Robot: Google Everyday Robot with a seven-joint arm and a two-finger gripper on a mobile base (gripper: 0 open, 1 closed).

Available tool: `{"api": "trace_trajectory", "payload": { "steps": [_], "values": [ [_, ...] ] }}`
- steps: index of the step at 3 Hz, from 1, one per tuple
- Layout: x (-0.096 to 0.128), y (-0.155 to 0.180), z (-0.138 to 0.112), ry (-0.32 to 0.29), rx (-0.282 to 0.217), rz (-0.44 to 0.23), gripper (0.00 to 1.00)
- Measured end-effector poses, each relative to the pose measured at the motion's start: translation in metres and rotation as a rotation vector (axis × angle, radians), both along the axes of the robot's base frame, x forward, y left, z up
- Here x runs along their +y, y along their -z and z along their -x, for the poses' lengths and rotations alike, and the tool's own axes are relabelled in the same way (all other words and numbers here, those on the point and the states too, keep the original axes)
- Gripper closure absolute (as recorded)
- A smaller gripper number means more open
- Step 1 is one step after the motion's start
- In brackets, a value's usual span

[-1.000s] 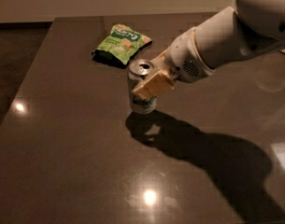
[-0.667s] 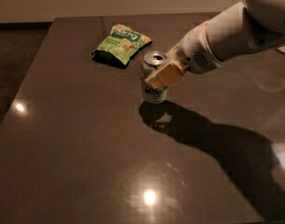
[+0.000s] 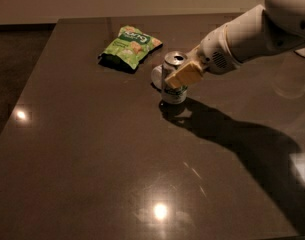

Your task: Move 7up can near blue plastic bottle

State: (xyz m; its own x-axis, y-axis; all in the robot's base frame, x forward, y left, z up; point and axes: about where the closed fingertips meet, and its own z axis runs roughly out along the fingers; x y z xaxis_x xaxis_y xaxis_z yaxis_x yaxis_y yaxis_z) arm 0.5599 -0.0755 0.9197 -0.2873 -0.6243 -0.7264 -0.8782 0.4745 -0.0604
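Observation:
The 7up can (image 3: 174,60) stands upright near the middle of the dark table (image 3: 92,159), at or just above its surface, with its shadow directly under it. My gripper (image 3: 171,77) comes in from the right and is opening around the can. Its tan finger pad (image 3: 185,74) lies across the can's near side. A pale rounded shape (image 3: 156,77) shows behind the can's left side; I cannot tell what it is. The blue plastic bottle does not show; it is hidden or out of view.
A flat green snack bag (image 3: 130,47) lies just up and left of the can. The white arm (image 3: 252,31) reaches in from the upper right and casts a broad shadow over the table's right half. The table's left edge (image 3: 27,99) runs diagonally.
The gripper has carried the can to the right and farther back, toward the snack bag, and lower, so its shadow now meets its base.

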Motion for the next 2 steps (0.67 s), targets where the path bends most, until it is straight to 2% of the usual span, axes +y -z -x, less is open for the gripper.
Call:
{"api": "trace_trajectory", "payload": {
  "steps": [1,2],
  "values": [
    [-0.0065,0.0065,-0.0076,0.011,-0.005,-0.001,0.6],
    [-0.0092,0.0107,-0.0094,-0.009,-0.005,-0.011,0.37]
  ]
}}
